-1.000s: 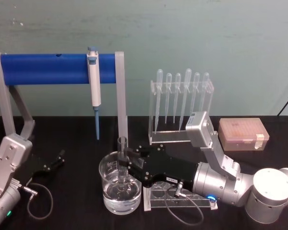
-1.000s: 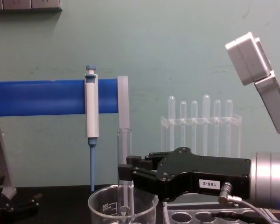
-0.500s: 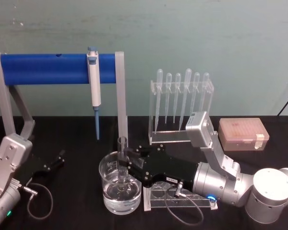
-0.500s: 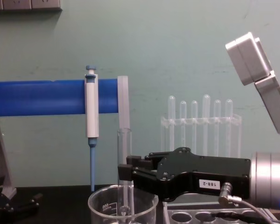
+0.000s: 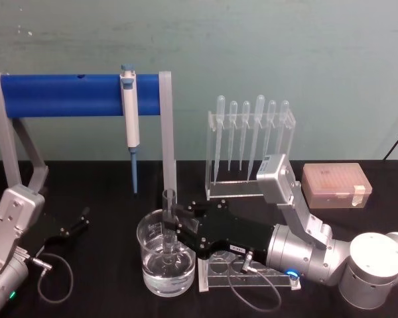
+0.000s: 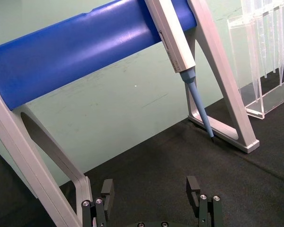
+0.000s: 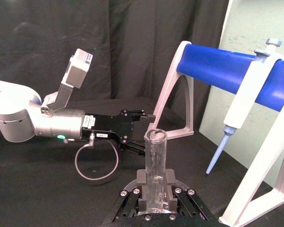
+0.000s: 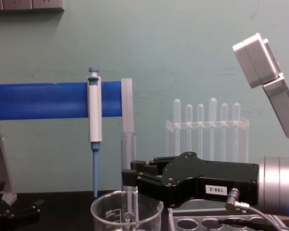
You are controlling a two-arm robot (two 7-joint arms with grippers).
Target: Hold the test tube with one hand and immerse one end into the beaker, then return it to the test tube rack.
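Test tube point(image 5: 168, 211): upright, clamped at mid-height by right hand point(image 5: 176, 228), which reaches in from the right. Open rim above the fingers, lower end below them, down inside beaker point(image 5: 152, 265). Clear liquid in the beaker's lower part; cannot tell whether the tube's tip breaks its surface.

Chest view: tube point(image 8: 128, 154) vertical, right hand point(image 8: 129, 176) clenched on it just above the beaker rim point(image 8: 106, 211).

Right wrist view: tube point(image 7: 155, 161) standing straight up out of the closed fingers point(image 7: 143, 183).

Beaker near the bench point(image 5: 106, 179) centre, just left of the clear test tube rack point(image 5: 215, 273); rack holes under the right hand's body.

Left hand point(image 5: 73, 225) parked low at the left, held above the bench, fingers point(image 6: 106, 191) spread apart, grasping nothing, well apart from the beaker.

Against one second ago and half a second ago: no visible shift. Same tube height, same grip point, same beaker and rack positions; left hand likewise unmoved.
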